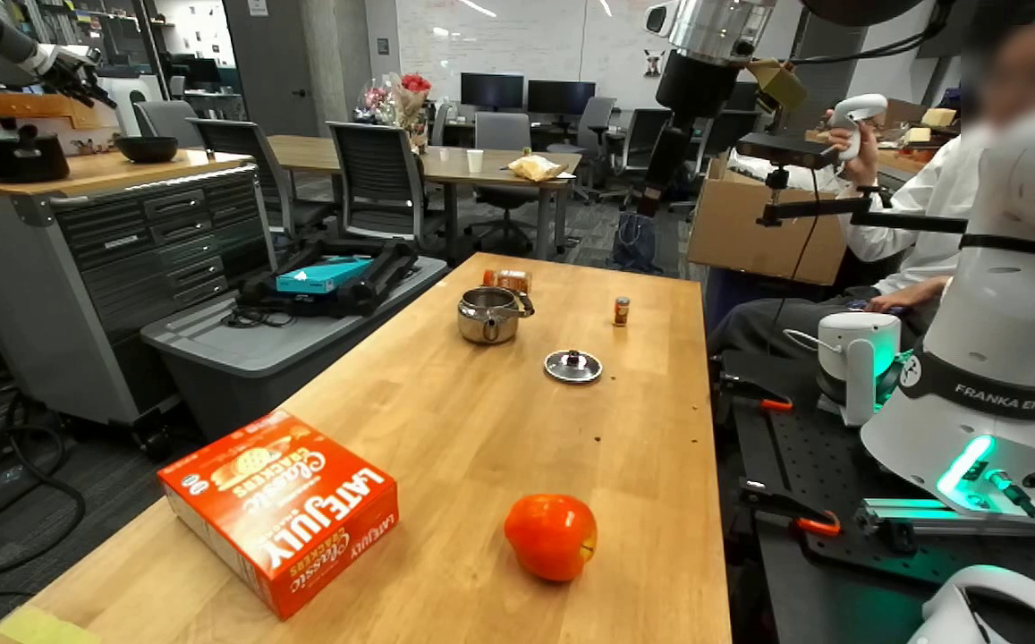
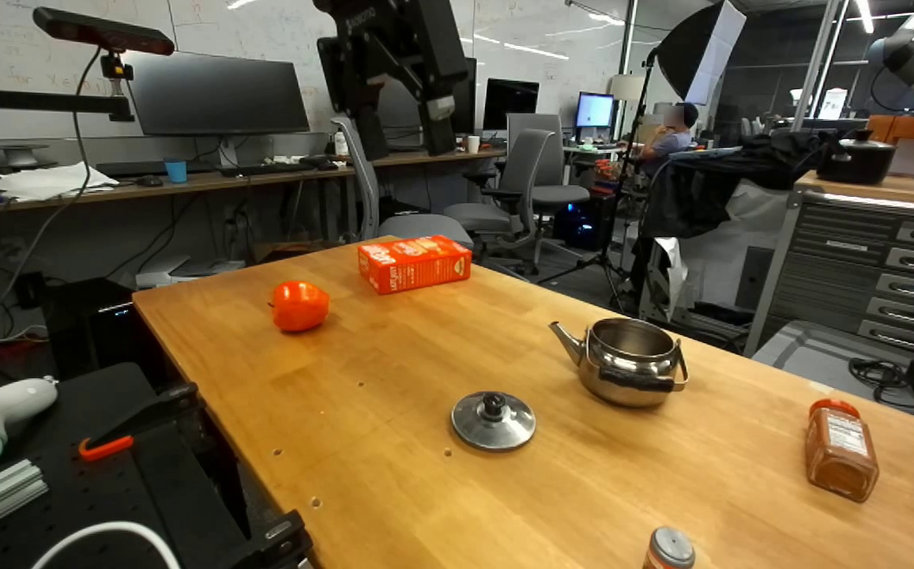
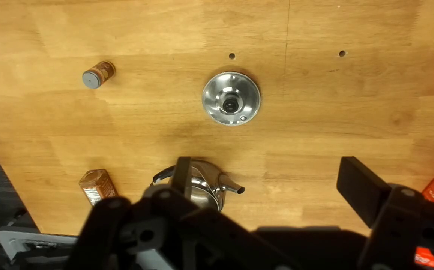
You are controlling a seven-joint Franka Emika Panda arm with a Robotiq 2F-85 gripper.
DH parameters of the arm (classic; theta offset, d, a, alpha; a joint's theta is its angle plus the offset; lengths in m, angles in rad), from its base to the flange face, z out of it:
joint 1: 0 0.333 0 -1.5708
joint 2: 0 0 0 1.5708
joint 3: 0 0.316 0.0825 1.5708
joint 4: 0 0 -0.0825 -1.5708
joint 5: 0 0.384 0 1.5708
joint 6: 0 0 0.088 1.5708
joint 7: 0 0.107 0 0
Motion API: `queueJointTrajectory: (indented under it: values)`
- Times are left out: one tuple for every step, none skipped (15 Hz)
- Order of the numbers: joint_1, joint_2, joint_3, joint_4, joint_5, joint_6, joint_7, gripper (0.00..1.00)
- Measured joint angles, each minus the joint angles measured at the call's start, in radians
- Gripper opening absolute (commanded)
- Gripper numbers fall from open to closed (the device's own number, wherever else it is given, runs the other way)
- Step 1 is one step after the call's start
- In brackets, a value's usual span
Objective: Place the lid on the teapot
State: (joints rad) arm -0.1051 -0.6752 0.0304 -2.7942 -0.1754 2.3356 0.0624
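Lid (image 2: 494, 423) sits knob-up on the counter (image 2: 393, 356), prob so the hand (image 2: 407, 148) (spread wide, empty) can pinch it; teapot (image 2: 629, 363) nearby, uncovered.

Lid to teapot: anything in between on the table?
Only bare tabletop lies between the lid and the teapot; both exterior views and the wrist view show that.

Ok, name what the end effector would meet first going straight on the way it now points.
Probably the lid: the open end effector points down, and its line runs roughly toward the lid in both exterior views. Depth is unclear, so it might reach the tabletop beside it instead.
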Motion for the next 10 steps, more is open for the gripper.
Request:
queueJointTrajectory:
  values:
    - [0.0, 0.0, 0.0, 0.0, 0.0, 0.0, 0.0, 1.0]
    - [0.0, 0.0, 0.0, 0.0, 0.0, 0.0, 0.0, 1.0]
    - [0.0, 0.001, 0.0, 0.001, 0.0, 0.0, 0.001, 1.0]
    - [0.0, 0.005, 0.0, 0.002, 0.0, 0.001, 0.009, 1.0]
    - [0.0, 0.01, 0.0, 0.005, 0.0, 0.001, 0.021, 1.0]
    - [0.0, 0.019, 0.001, 0.008, 0.0, 0.001, 0.034, 1.0]
    - [0.0, 0.032, 0.002, 0.012, 0.0, 0.001, 0.047, 1.0]
    - [0.0, 0.046, 0.004, 0.017, 0.0, 0.001, 0.058, 1.0]
    - [0.0, 0.064, 0.004, 0.024, 0.0, 0.001, 0.066, 1.0]
    - [0.0, 0.085, 0.004, 0.032, 0.0, 0.001, 0.07, 1.0]
